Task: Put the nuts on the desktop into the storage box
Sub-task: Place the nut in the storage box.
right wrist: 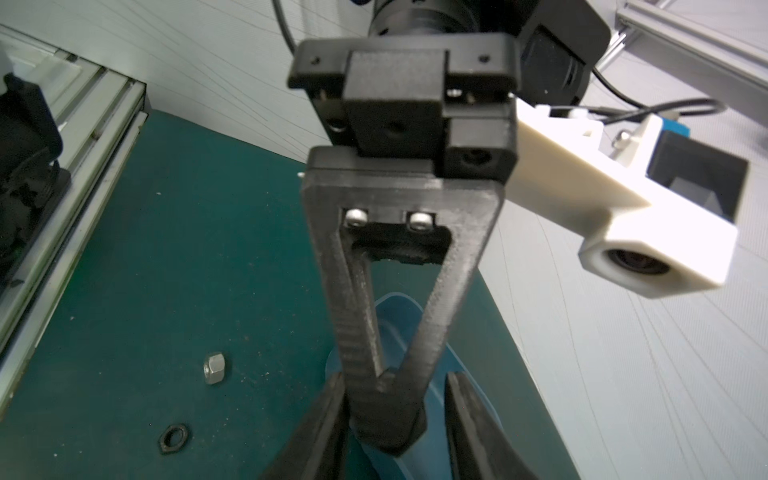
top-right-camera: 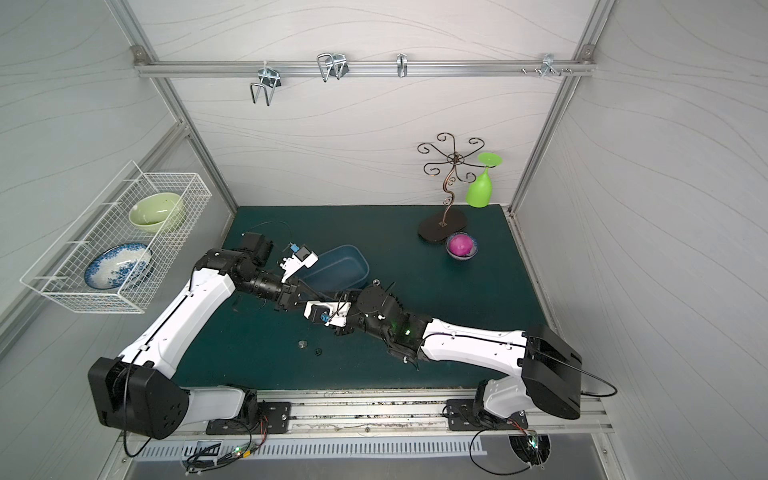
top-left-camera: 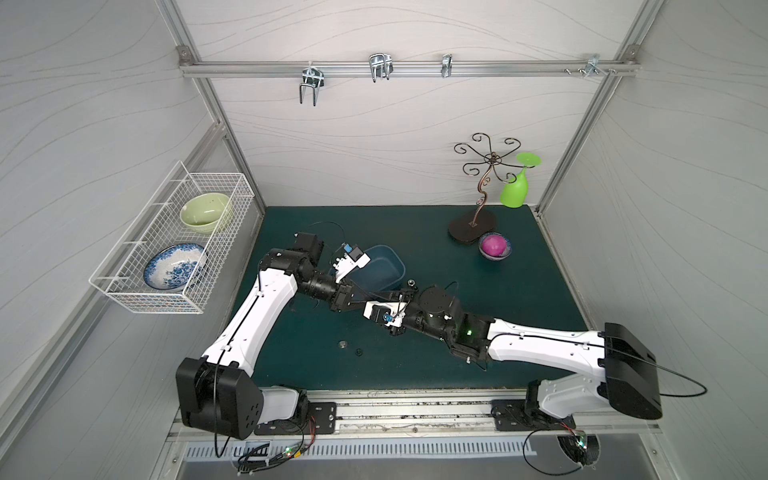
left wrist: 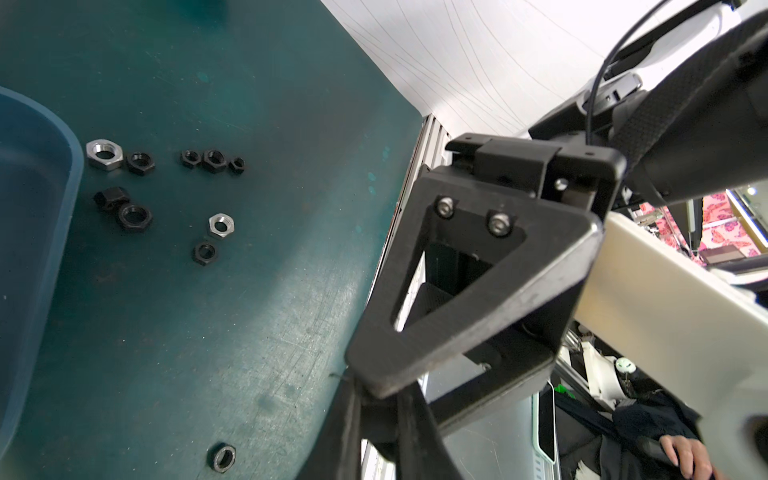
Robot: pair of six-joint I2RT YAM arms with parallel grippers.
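This is a robotics lab test cell. White wall panels [top-left-camera: 395, 137] sit in aluminium framing [top-left-camera: 407, 68] around a dark teal desktop [top-left-camera: 519, 291]. Along the bottom of both top views, the left arm [top-left-camera: 257, 316] and right arm [top-left-camera: 540, 345] are bolted to a metal rail [top-left-camera: 415, 415] beside bare circuit boards [top-left-camera: 579, 441]. Staged props include a wire basket [top-left-camera: 137, 291] at left and a glass stand [top-left-camera: 471, 232] at upper right.
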